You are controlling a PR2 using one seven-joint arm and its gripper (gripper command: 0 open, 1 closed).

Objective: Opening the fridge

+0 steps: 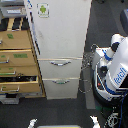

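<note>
The fridge stands tall and white in the middle of the exterior view. A small green-emblem sticker sits on its large upper door. Below the door are two drawers, each with a silver bar handle, the upper handle and the lower handle. The door and both drawers look shut. I cannot make out any gripper for certain. Two small white shapes sit at the bottom edge, too small to identify.
A tan wooden drawer cabinet stands against the fridge on the exterior view's left, with a lower drawer pulled out. A white and blue rounded robot body with cables stands on the exterior view's right. Dark floor lies before the fridge.
</note>
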